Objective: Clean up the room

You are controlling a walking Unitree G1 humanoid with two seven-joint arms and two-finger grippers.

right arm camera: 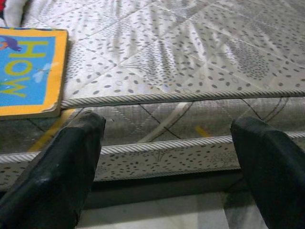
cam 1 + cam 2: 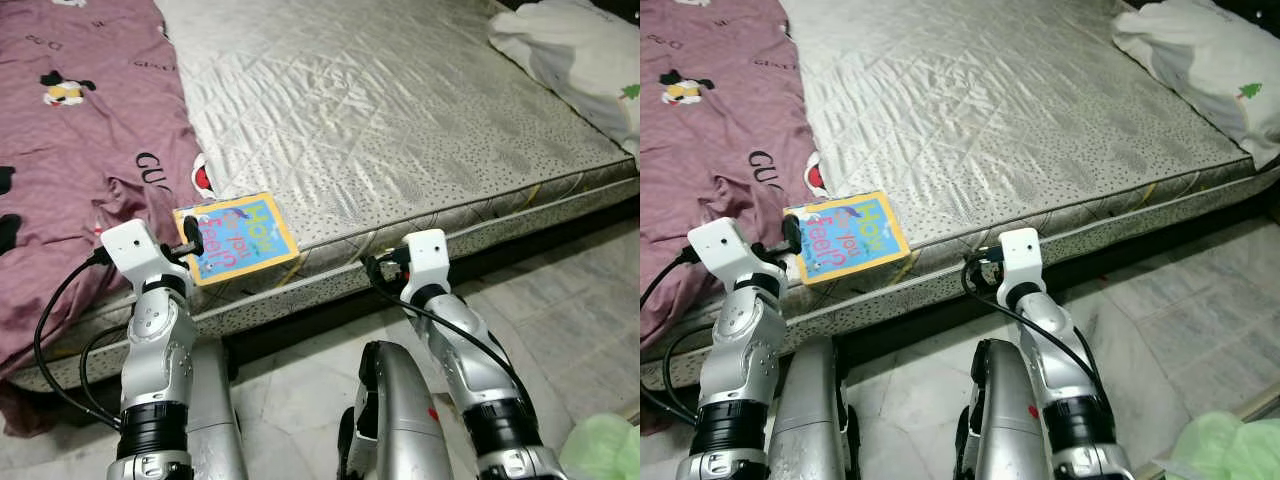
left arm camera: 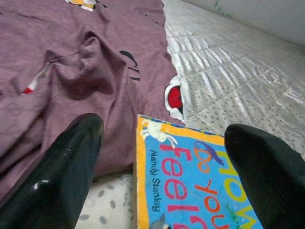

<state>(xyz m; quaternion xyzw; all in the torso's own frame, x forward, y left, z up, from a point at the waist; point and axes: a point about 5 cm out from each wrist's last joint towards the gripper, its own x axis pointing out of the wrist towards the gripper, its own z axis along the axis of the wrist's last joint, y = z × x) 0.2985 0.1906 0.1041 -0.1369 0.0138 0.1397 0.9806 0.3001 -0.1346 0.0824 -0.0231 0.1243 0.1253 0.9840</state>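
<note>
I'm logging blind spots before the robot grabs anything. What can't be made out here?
- Book: its near edge is cut off by the picture edge in the left wrist view; the left gripper straddles it, open.
- Green thing: cut off at the corner in the eye views; unidentifiable.
- Blanket: runs past the picture edge.
- Pillow: partly cut off.
- Right gripper: open before the mattress side.

Open quilted mattress [image 2: 400, 110] is left free beyond the picture book [image 2: 235, 238] at the bed's near edge, while passage on the robot's left is hemmed by the rumpled purple blanket [image 2: 80, 150] and the far right corner is taken by a white pillow [image 2: 580, 50].
</note>
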